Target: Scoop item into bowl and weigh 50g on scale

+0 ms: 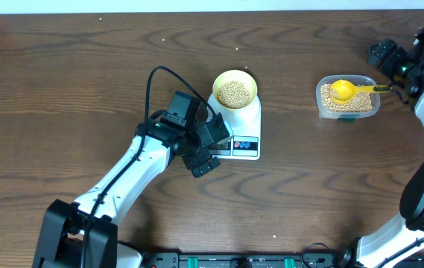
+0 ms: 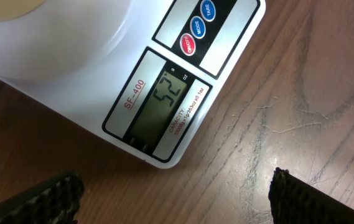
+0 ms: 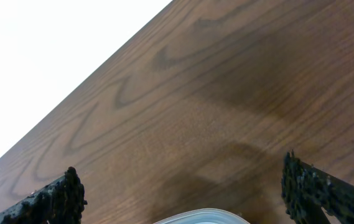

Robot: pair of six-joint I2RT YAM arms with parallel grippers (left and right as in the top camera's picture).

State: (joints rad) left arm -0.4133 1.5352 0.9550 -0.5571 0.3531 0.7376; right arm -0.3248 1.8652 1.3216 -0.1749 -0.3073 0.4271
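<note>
Small round tan beans [image 1: 235, 93] heaped in pale yellow round bowl [image 1: 235, 74] atop white rectangular digital scale [image 1: 247, 120], midway between surface's [image 1: 85, 74] side edges. Displayed 52: slightly over. Risked spilling beans while removing excess. Left pincer [image 2: 178, 199] and right pincer [image 3: 186, 196] spread apart, empty.

Bare tabletop [image 1: 70, 82] lies open at 9 o'clock of the scale [image 1: 249, 120], and again between it and the clear tub [image 1: 320, 100] at its 3 o'clock. The left end effector [image 1: 213, 149], fingers spread, crowds the scale's 8 o'clock corner. The bowl [image 1: 216, 85] fills its 12 o'clock end; the scoop [image 1: 343, 91] lies across the tub.
</note>
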